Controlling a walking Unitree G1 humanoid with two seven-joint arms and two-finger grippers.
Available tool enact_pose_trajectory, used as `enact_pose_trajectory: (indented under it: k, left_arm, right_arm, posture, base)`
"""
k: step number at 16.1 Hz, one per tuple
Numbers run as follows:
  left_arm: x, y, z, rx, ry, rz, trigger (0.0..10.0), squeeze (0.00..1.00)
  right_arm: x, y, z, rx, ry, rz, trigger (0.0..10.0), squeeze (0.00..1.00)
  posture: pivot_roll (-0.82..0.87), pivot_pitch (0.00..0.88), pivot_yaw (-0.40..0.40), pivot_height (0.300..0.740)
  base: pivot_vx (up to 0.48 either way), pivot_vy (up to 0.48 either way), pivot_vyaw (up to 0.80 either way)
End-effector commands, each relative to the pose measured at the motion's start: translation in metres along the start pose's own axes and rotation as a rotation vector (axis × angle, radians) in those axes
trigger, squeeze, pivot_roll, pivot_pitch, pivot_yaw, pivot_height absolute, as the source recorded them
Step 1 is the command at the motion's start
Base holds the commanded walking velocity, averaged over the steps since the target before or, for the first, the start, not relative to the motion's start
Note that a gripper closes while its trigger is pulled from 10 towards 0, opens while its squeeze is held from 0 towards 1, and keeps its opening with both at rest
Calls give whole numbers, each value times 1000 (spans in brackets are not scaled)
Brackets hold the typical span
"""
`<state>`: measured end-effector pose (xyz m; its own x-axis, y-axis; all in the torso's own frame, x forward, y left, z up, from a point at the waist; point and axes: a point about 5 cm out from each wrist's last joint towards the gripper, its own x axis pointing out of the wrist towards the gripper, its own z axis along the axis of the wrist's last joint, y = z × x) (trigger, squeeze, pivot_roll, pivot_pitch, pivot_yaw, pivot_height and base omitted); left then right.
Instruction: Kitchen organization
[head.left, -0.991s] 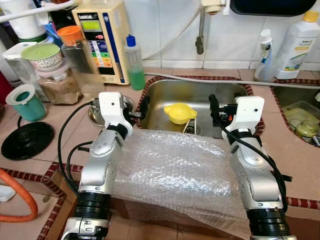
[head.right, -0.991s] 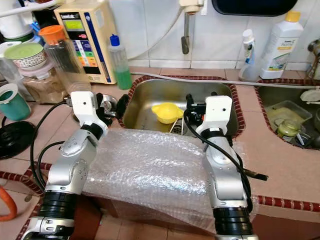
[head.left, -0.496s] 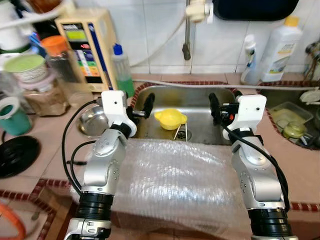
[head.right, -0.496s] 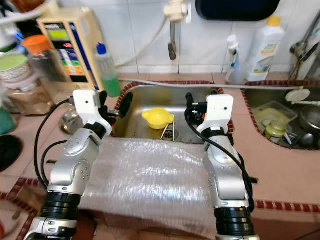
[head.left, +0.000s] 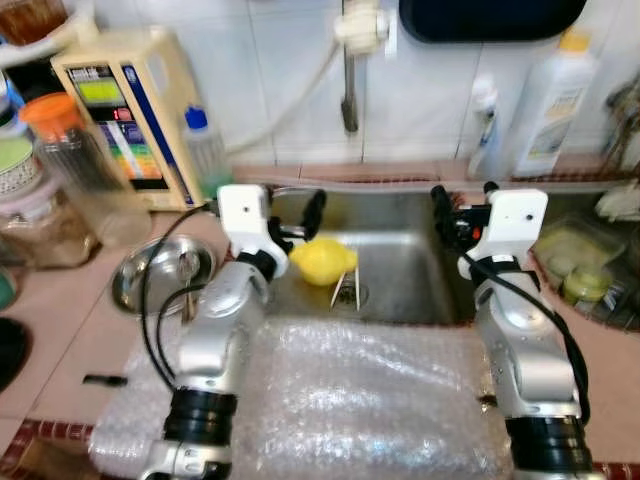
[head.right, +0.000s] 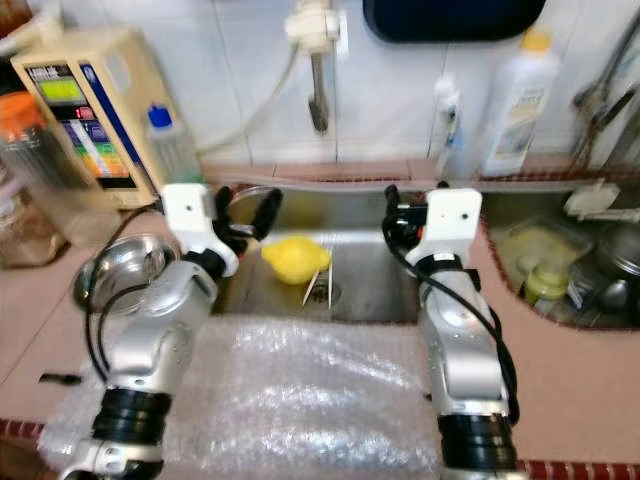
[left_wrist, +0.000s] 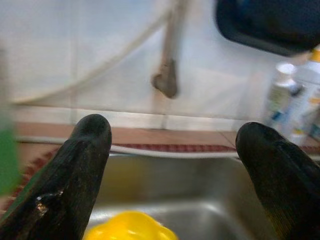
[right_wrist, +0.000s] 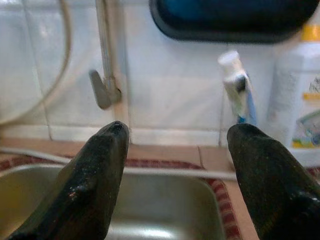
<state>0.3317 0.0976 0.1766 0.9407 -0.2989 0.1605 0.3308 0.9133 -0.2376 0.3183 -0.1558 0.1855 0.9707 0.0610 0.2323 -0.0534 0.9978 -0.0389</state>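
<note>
Yellow bowl (head.left: 322, 260): lies in the steel sink (head.left: 400, 270), left of the drain, just beside the left pincer.
Left pincer (head.left: 297, 215): fingers spread open, empty, over the sink's left edge.
Right pincer (head.left: 461, 208): fingers apart, empty, above the sink's right side.
Bubble wrap (head.left: 350, 400): spread on the near surface (head.left: 70, 340), under both arms.
Steel dish (head.left: 160, 275): left of the sink.

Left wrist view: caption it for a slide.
Open left claw poised over the steel sink, yellow bowl just below.

Tiled counter (head.left: 70, 340) with bubble wrap (head.left: 350, 400), steel bowl (head.left: 160, 275), jars (head.left: 75, 165), bottles (head.left: 555, 100).
</note>
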Motion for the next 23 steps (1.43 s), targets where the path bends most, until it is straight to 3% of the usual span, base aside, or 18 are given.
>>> enact_pose_trajectory:
  k: [1, 4, 8, 10, 11, 13, 17, 23]
  left_arm:
    - [-4, 10, -1, 1, 13, 41, 10000, 0]
    - [-7, 9, -4, -1, 27, 55, 10000, 0]
    - [-11, 28, -9, 109, 70, 228, 10000, 0]
    - [-14, 40, -12, 148, 118, 311, 10000, 0]
    - [-15, 44, -12, 148, 129, 338, 10000, 0]
    - [-18, 55, -15, 202, 211, 420, 10000, 0]
    - [-22, 63, -21, 147, 340, 520, 10000, 0]
    - [-26, 60, -45, 57, 561, 531, 10000, 0]
  right_arm:
    - [0, 7, 3, 4, -15, 12, 10000, 0]
    - [2, 7, 4, 12, -26, -3, 10000, 0]
    - [3, 13, 4, 34, -2, 27, 10000, 0]
    - [2, 20, 5, -11, 15, 108, 10000, 0]
    - [1, 26, 6, 76, 43, 171, 10000, 0]
    - [0, 30, 12, 61, 23, 249, 10000, 0]
    - [0, 34, 15, 37, 15, 325, 10000, 0]
    - [-3, 40, 17, -1, 22, 395, 10000, 0]
  posture:
    - [-21, 0, 98, 740]
    - [-18, 0, 97, 740]
    - [-15, 0, 92, 740]
    - [-15, 0, 90, 740]
    - [-14, 0, 90, 740]
    - [-13, 0, 88, 740]
    - [-10, 0, 82, 740]
    - [-8, 0, 74, 740]
  base:
    - [0, 0, 0]
    - [0, 0, 0]
    - [0, 0, 0]
    - [0, 0, 0]
    - [0, 0, 0]
    - [0, 0, 0]
    - [0, 0, 0]
    - [0, 0, 0]
